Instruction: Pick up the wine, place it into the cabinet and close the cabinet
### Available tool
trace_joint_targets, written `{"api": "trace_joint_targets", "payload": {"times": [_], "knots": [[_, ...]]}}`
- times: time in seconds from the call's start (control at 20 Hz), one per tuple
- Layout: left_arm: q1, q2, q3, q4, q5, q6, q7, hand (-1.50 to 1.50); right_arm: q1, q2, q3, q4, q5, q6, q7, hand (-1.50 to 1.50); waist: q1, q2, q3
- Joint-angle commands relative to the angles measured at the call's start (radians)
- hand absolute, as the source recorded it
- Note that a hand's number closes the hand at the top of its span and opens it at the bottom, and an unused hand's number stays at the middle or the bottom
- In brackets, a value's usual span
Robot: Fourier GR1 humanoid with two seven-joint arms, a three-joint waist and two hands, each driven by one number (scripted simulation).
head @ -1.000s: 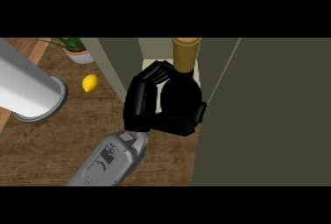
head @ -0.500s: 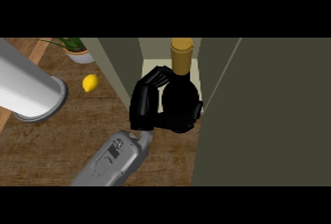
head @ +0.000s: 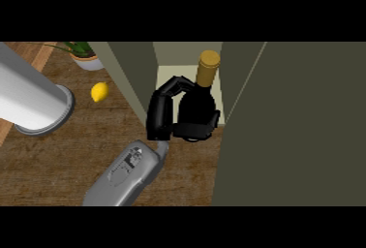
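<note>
While wine bottle [head: 200,97] stood at mouth of cabinet [head: 293,121], dark body between cabinet walls, tan cap deeper inside, was gripped by left hand [head: 168,114], fingers and thumb curled round body. Right hand out of view. Judged step: setting bottle down inside cabinet. Best kept upright, pushed further in past cabinet's front edge, clear of side walls, released only once seated; otherwise door likely to catch it. Lemon [head: 100,91] lay left of cabinet, untouched.
</note>
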Motion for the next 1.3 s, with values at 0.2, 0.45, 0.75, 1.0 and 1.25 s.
{"api": "trace_joint_targets", "payload": {"times": [0.2, 0.45, 0.75, 1.0, 1.25], "knots": [[-0.031, -0.001, 0.046, 0.114, 0.068, 0.002, -0.099, 1.50, 0.021, 0.022, 0.066, -0.094, -0.015, -0.013, 0.049, -1.50, 0.000, 0.000, -0.001], [-0.054, 0.003, 0.143, 0.161, 0.052, -0.082, -0.139, 1.50, 0.017, 0.025, 0.047, -0.085, -0.037, -0.016, 0.030, -1.50, 0.005, 0.000, 0.000], [-0.133, -0.001, 0.178, 0.337, 0.090, -0.150, -0.166, 1.50, 0.000, 0.029, 0.022, -0.074, -0.046, -0.034, 0.054, -1.50, -0.001, 0.002, 0.000], [-0.248, -0.001, 0.239, 0.441, 0.127, -0.166, -0.132, 1.50, 0.031, 0.020, 0.004, -0.076, -0.080, 0.003, 0.006, -1.50, -0.007, 0.003, 0.000], [-0.349, -0.001, 0.224, 0.529, 0.137, -0.120, -0.104, 1.50, 0.058, 0.032, 0.024, -0.103, -0.095, 0.004, 0.027, -1.50, -0.017, 0.003, 0.000]]}}
